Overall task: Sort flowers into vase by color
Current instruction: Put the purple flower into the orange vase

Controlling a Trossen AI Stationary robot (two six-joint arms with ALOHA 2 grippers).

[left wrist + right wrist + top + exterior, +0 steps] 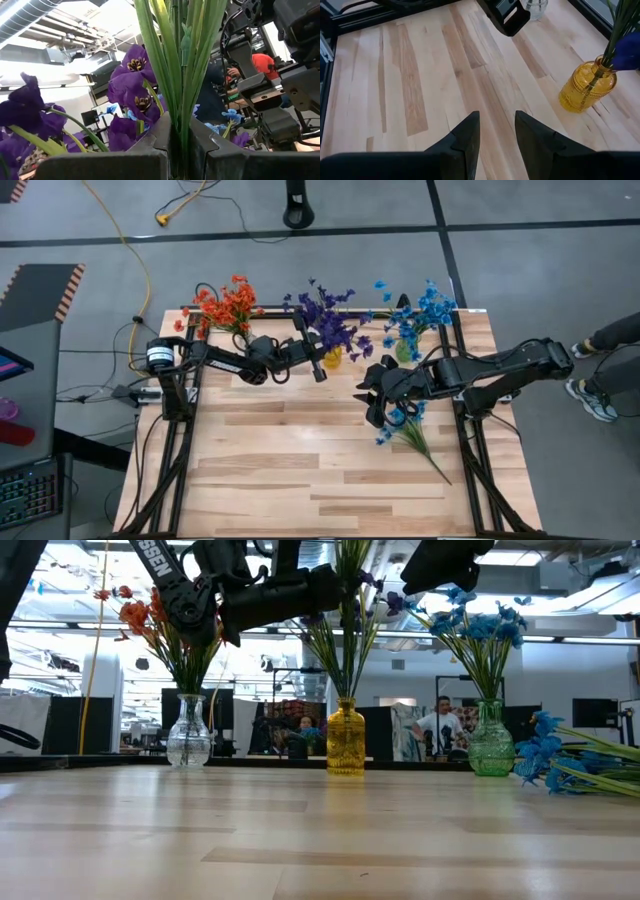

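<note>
Three vases stand along the far edge. A clear vase (188, 738) holds orange-red flowers (228, 305), a yellow vase (346, 740) holds purple flowers (330, 320), and a green vase (490, 742) holds blue flowers (425, 308). My left gripper (318, 362) reaches in from the table's left and is shut on the purple flowers' stems above the yellow vase. My right gripper (496, 117) hangs open over bare wood just right of the table's middle. Another blue sprig (405, 425) lies flat on the table beside and partly under it, untouched. My left gripper pinches several of the purple flowers' green stems (176, 107) between its two fingers (150, 137). It comes in level from the table's left, with the fingers lying across the stems. The stems stand upright, their lower ends in the yellow vase (332, 358).
Black frame rails (185, 430) run along the table's left and right sides. A person's leg and shoe (595, 395) show past the right edge. The near half of the wooden top (300, 480) is bare apart from the lying sprig's stem (435, 468).
</note>
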